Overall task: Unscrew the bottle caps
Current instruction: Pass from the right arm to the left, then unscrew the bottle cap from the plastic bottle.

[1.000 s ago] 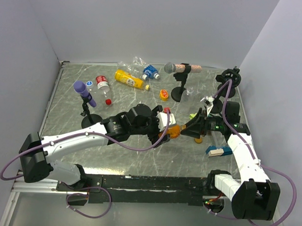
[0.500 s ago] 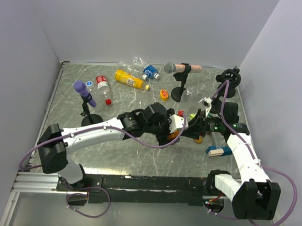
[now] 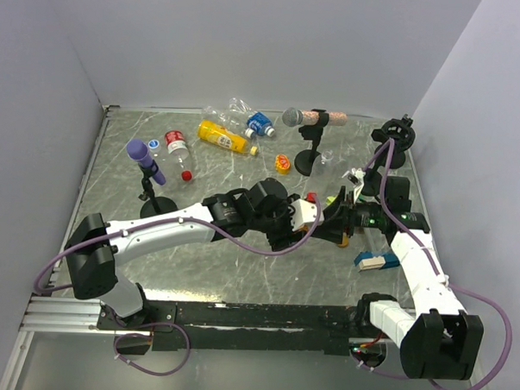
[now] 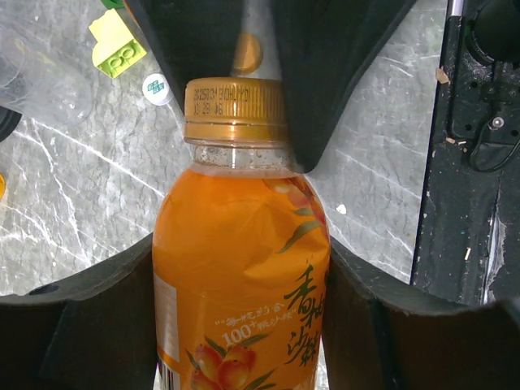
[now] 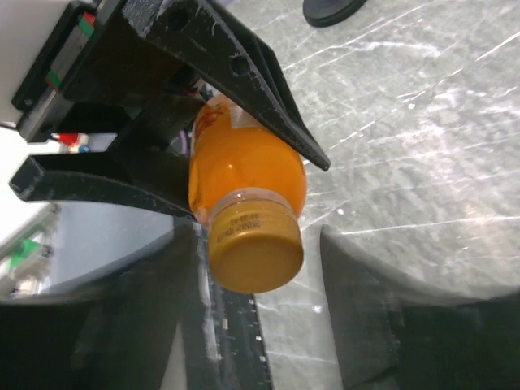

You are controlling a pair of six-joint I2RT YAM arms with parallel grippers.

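A stubby orange bottle (image 4: 240,268) with an orange-brown cap (image 4: 234,110) hangs above the middle of the table. My left gripper (image 4: 242,244) is shut on its body, one finger pressed on each side. In the top view the left gripper (image 3: 304,216) meets my right gripper (image 3: 328,222) there, and the bottle is mostly hidden between them. In the right wrist view the cap (image 5: 253,248) points at the camera, inside my right gripper (image 5: 262,272). It lies between the fingers, with a gap to each. The right gripper is open around the cap.
At the back lie a yellow bottle (image 3: 222,137), a clear blue-labelled bottle (image 3: 250,119) and a clear red-labelled bottle (image 3: 176,144) with a red cap (image 3: 187,175) nearby. A purple-headed microphone (image 3: 146,161) and a grey-headed microphone (image 3: 302,117) stand on stands. A yellow-green block (image 4: 118,45) and white cap (image 4: 154,88) lie beyond the bottle.
My left arm has moved slightly right at the orange bottle and its jaws have closed onto the body. The right gripper's jaws have eased apart slightly around the cap.
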